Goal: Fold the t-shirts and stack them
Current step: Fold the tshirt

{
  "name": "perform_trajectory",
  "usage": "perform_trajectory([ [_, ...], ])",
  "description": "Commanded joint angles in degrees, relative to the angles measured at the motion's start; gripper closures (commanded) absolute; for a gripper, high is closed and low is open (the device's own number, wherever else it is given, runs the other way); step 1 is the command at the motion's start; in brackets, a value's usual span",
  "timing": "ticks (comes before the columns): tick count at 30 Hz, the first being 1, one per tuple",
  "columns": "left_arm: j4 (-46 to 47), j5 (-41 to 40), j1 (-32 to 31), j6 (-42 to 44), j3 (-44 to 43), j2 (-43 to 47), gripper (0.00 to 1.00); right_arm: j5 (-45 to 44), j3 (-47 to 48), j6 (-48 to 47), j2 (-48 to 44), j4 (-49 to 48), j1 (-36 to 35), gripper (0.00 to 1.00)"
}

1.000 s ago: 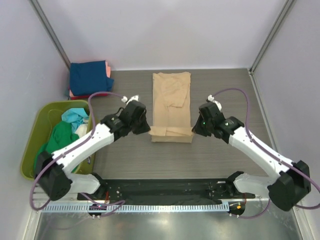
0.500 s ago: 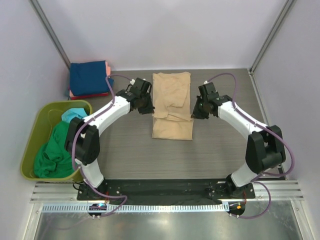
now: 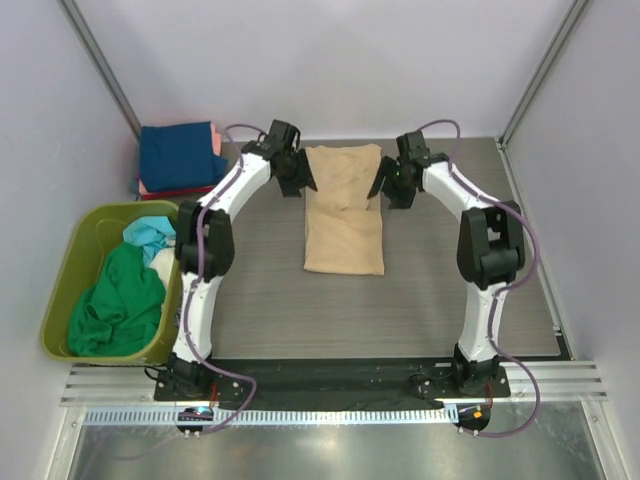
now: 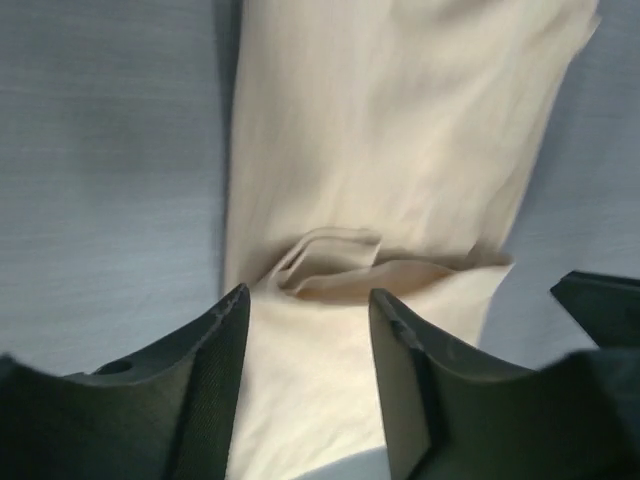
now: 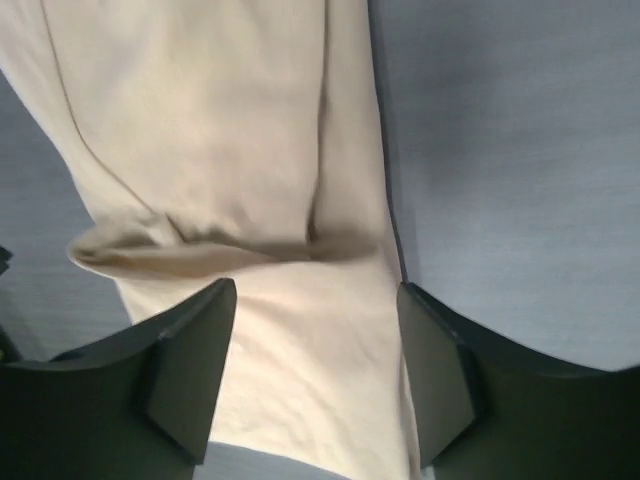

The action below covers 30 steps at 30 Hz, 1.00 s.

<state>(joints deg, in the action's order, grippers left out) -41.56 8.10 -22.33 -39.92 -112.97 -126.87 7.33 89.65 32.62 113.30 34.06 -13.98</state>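
Observation:
The tan t-shirt (image 3: 343, 225) lies as a long narrow strip at the middle of the table, its near part doubled over with a loose rumpled edge across the middle. My left gripper (image 3: 300, 180) hovers at the shirt's far left edge and my right gripper (image 3: 392, 186) at its far right edge. In the left wrist view the open left gripper (image 4: 308, 295) has only the tan cloth (image 4: 400, 130) below it. The right wrist view shows the right gripper (image 5: 315, 290) open over the cloth (image 5: 200, 120), holding nothing.
A folded stack with a navy blue shirt (image 3: 178, 155) on top, pink and red beneath, sits at the back left corner. An olive-green bin (image 3: 62, 300) at the left holds a green shirt (image 3: 115, 305) and a teal one (image 3: 150, 235). Walls enclose the table.
Both grippers moved from the shirt's near hem toward the far end, carrying the hem over the shirt. They then opened and let the cloth go.

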Motion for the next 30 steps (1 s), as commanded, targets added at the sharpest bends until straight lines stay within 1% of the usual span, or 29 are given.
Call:
perform_trajectory([
  [1, -13.6, 7.53, 3.25, -0.24, -28.22, -11.88, 0.46, 2.42, 21.19, -1.24, 8.15, 4.83, 3.6, 0.27],
  [2, -19.46, 7.81, 3.52, -0.33, -35.84, -14.17, 0.45, 2.25, 24.75, -1.77, 9.56, 7.31, 3.78, 0.27],
  [3, -21.26, 7.81, 3.78, -0.42, -40.62, -15.67, 0.44, 2.42, 27.31, -2.47, 10.36, 9.25, 3.78, 0.27],
  [4, -21.8, 7.03, 3.69, -0.25, -41.88, -14.38, 0.43, 2.77, 28.38, -3.69, 9.58, 10.66, 3.78, 0.27],
  [5, -18.94, 6.67, 3.69, 0.28, -37.98, -11.33, 0.43, 2.69, 26.3, -4.05, 8.36, 10.41, 3.7, 0.27],
  [6, -15.69, 6.32, 3.61, 0.28, -32.02, -7.55, 0.43, 2.69, 24.11, -4.32, 6.52, 9.97, 3.69, 0.27],
  [7, -11.57, 6.06, 3.61, 0.2, -15.61, 1.45, 0.43, 3.12, 21.3, -4.84, 2.93, 8.4, 3.69, 0.27],
  [8, -3.69, 5.79, 3.52, -0.24, -8.66, 5.45, 0.42, 3.65, 14.22, -4.94, 0.46, 7.34, 3.61, 0.27],
  [9, -0.57, 5.7, 3.43, -0.94, -1.45, 8.8, 0.42, 5.13, 10.06, -4.94, -1.83, 6.11, 3.61, 0.27],
  [10, 1.64, 5.87, 3.43, -0.95, 3.49, 14.75, 0.42, 6.02, 1.58, -4.94, -6.72, 3.23, 3.61, 0.26],
  [11, 3.92, 6.4, 3.26, -0.6, 11.64, 16.81, 0.42, 6.98, -2.68, -4.94, -9.12, 1.72, 3.61, 0.27],
  [13, 5.52, 6.4, 2.64, 0.28, 18.1, 20.94, 0.42, 9.7, -10.59, -4.24, -13.69, -2.31, 3.52, 0.26],
  [14, 7.61, 6.58, 1.77, 0.46, 24.75, 24.7, 0.42, 10.94, -17.77, -3.54, -17.37, -3.73, 3.08, 0.26],
  [16, 10.08, 7.02, 0.89, 0.29, 30.67, 27.8, 0.42, 13.48, -25.96, -3.35, -20.82, -6.64, 2.47, 0.26],
  [17, 12.53, 7.19, 0.36, -0.06, 35.57, 30.6, 0.42, 13.93, -28.1, -3.44, -22.84, -6.99, 2.29, 0.26],
  [19, 15.35, 8.16, -0.26, -2.34, 40.52, 32.73, 0.42, 14.72, -33.54, -3.44, -24.52, -8.57, 1.85, 0.29],
  [20, 18.5, 8.77, -0.7, -3.14, 42.63, 33.52, 0.42, 15.08, -35.31, -3.44, -25.31, -9.45, 1.76, 0.29],
  [21, 19.75, 9.39, -0.87, -3.75, 46.4, 34.57, 0.42, 15.6, -36.98, -3.27, -26.19, -10.41, 1.76, 0.31],
  [25, 23.8, 8.34, -3.33, -5.08, 52.58, 35.73, 0.42, 17.71, -42.79, -3.0, -25.32, -14.98, 1.41, 0.33],
  [28, 29.23, 9.91, -4.13, -6.31, 56.44, 35.73, 0.42, 17.72, -44.2, -3.0, -23.92, -17.1, 1.32, 0.34],
  [30, 30.39, 10.18, -4.48, -6.83, 57.5, 35.46, 0.43, 17.89, -44.47, -2.91, -22.95, -18.59, 1.41, 0.34],
])
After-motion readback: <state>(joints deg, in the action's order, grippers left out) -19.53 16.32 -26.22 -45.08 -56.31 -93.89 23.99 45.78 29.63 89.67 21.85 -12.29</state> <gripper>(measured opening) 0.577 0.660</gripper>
